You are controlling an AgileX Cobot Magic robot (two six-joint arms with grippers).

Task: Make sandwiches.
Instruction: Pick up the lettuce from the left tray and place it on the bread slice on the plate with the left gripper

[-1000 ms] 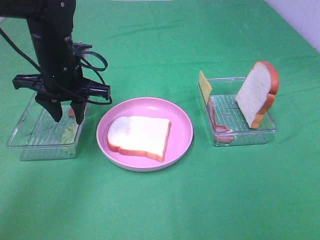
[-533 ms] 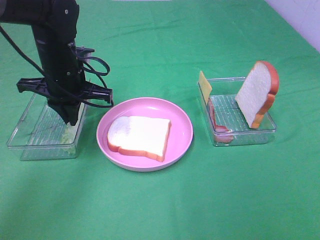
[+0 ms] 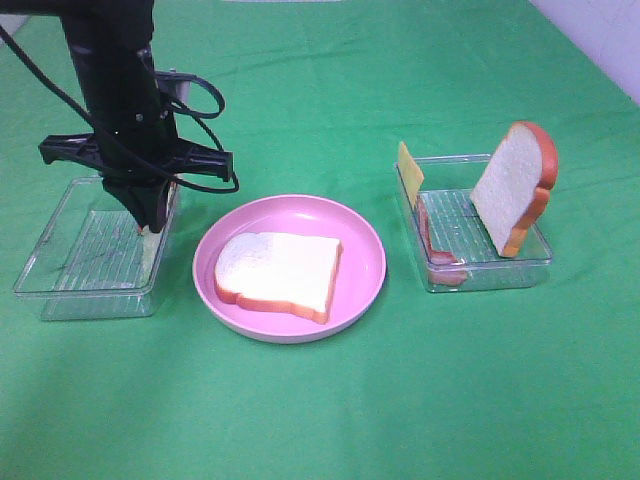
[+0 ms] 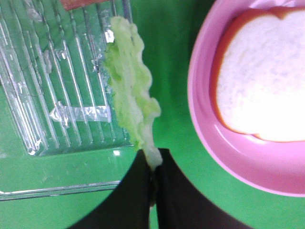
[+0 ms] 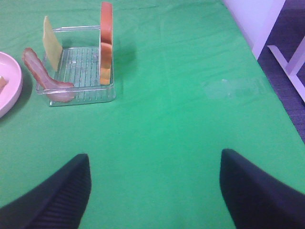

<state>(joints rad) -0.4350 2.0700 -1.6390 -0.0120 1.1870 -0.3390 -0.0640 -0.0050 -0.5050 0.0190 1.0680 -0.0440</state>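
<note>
My left gripper (image 3: 150, 222) is shut on a pale green lettuce leaf (image 4: 131, 95) and holds it by one end above the right edge of the left clear tray (image 3: 70, 270). The leaf hangs down from the fingertips (image 3: 149, 252). One bread slice (image 3: 278, 272) lies flat on the round pink plate (image 3: 370, 250). A second bread slice (image 3: 515, 185) stands on edge in the right clear tray (image 3: 500, 275), with yellow cheese (image 3: 409, 170) and a bacon strip (image 3: 432, 245). My right gripper (image 5: 155, 191) is open and empty over bare cloth, outside the high view.
A green cloth covers the table. The right wrist view shows the right tray (image 5: 86, 95) with bread (image 5: 106, 43), cheese (image 5: 51, 43) and bacon (image 5: 45, 78), the plate's rim (image 5: 7, 86), and the table's edge beside a purple floor with a pale bar.
The left gripper went from open over the left tray to shut on the lettuce, then rose a little and lifted the leaf. Everything else stayed put.
</note>
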